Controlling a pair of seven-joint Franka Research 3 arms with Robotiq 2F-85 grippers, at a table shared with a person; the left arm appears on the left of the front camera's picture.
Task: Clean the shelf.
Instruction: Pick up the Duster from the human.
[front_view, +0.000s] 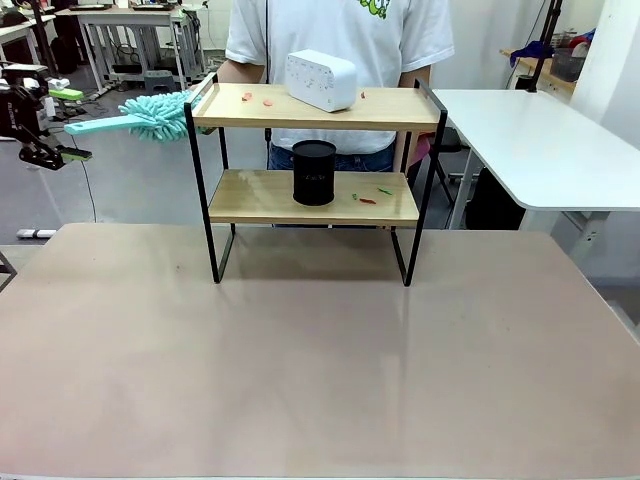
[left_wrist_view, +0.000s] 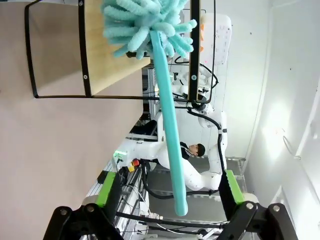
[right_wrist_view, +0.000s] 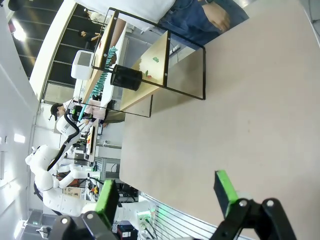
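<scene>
My left gripper (left_wrist_view: 169, 184) is fully open astride the duster (front_view: 160, 112) handle at 10 o'clock, gripping nothing. My right gripper (right_wrist_view: 166, 192) is open and empty. Scraps (front_view: 368, 201) litter the shelf (front_view: 400, 110); I judge cleaning not begun.

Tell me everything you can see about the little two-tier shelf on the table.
The shelf is a small two-tier rack: two light wood boards in a thin black metal frame on four legs. It stands upright toward the far side of the tan table, just before a person. The top board carries a white box and small red scraps; the lower one a black cylinder with red and green scraps. The fluffy head of a teal duster lies against the top board's left end.
</scene>
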